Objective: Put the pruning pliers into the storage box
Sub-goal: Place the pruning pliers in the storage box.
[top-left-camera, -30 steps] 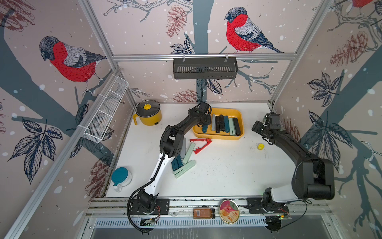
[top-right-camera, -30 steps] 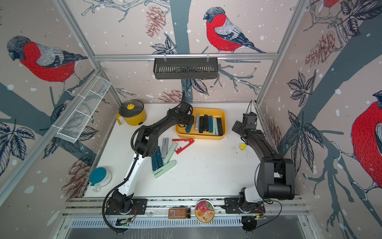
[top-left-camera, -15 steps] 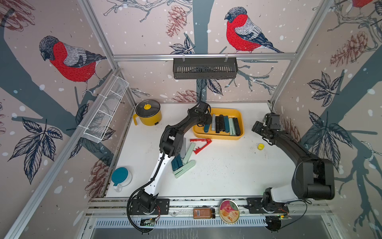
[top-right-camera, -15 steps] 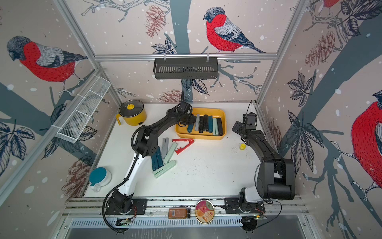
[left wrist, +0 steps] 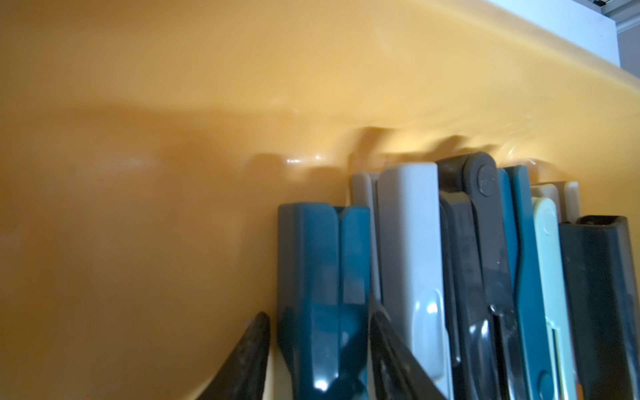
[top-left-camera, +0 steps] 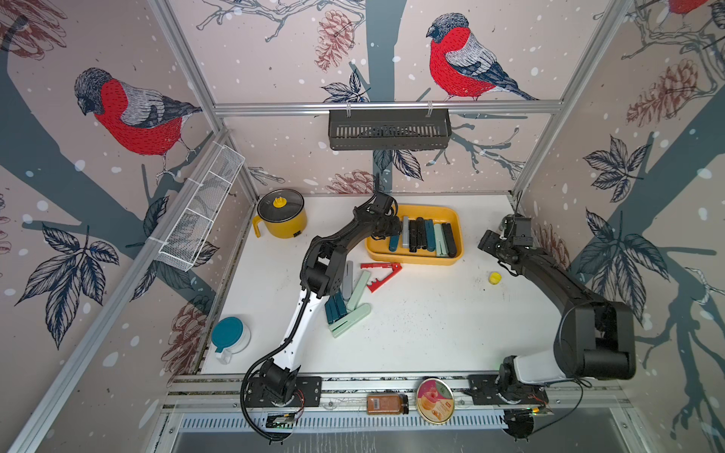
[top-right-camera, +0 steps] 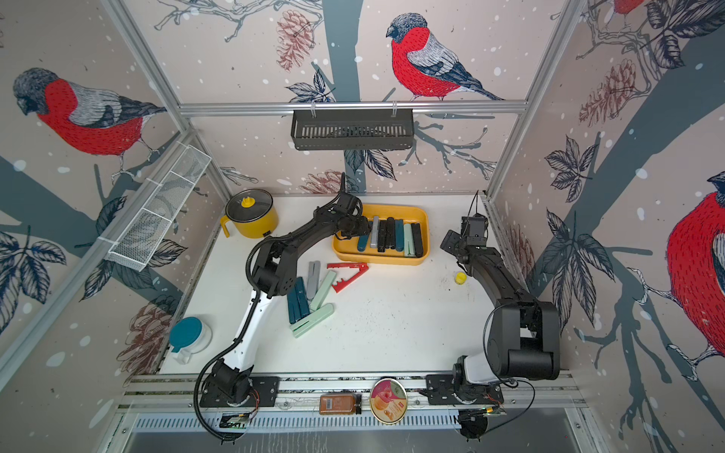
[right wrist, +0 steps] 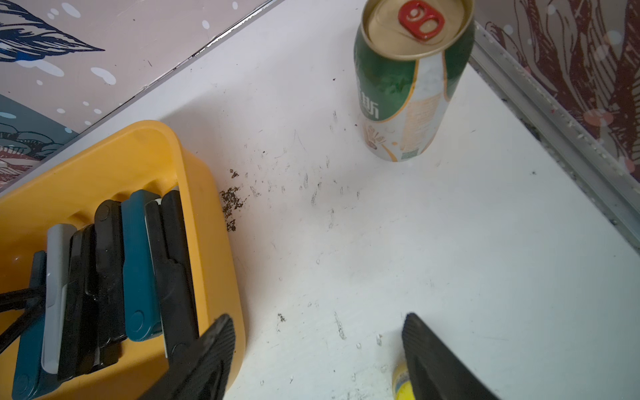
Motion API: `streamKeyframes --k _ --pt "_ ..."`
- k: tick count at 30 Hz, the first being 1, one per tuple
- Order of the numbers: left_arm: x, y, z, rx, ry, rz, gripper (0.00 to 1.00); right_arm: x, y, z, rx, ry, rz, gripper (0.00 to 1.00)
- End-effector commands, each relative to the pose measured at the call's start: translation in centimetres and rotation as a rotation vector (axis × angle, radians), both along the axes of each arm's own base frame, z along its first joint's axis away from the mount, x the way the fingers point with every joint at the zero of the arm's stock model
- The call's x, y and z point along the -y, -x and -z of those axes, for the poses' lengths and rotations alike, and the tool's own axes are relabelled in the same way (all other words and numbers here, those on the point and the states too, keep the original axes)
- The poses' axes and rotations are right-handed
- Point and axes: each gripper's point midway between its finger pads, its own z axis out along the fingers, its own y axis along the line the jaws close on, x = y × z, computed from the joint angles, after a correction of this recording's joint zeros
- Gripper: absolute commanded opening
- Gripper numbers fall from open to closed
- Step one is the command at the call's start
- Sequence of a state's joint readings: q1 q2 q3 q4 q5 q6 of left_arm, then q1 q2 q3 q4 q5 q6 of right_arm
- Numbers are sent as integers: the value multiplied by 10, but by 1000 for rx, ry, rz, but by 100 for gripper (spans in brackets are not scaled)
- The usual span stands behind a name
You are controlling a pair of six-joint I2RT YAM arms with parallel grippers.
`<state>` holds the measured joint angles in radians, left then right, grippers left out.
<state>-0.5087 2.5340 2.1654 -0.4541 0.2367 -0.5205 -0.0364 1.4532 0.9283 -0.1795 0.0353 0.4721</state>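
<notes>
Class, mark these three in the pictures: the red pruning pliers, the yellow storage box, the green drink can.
red pruning pliers (top-left-camera: 393, 269), in a top view, hinge end
yellow storage box (top-left-camera: 412, 259), in a top view, near wall
green drink can (right wrist: 408, 93), right wrist view, its side

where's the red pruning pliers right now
In both top views the red plastic V-spread pruning pliers lie on the white table, just in front of the shallow yellow plastic storage box, with a mint plastic pair beside them.

The left arm (top-left-camera: 345, 239) hides one end of the storage box (top-left-camera: 416, 260); teal pliers (left wrist: 322, 277) run off-frame.
</notes>
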Motion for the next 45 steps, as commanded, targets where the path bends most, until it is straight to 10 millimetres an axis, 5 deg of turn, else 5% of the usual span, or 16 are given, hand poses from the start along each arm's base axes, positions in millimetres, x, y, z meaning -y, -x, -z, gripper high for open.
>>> streamKeyframes --k 1,31,40,45 --pt "0 4 -10 -14 29 -7 49 4 -1 -6 21 11 14 77" --pt "7 16 -37 0 149 2 50 6 1 -6 21 17 19 78" --pt "-5 20 -71 119 122 -12 63 8 2 -7 23 19 24 78" --pt "-22 40 -93 230 38 5 77 9 2 -7 22 23 25 78"
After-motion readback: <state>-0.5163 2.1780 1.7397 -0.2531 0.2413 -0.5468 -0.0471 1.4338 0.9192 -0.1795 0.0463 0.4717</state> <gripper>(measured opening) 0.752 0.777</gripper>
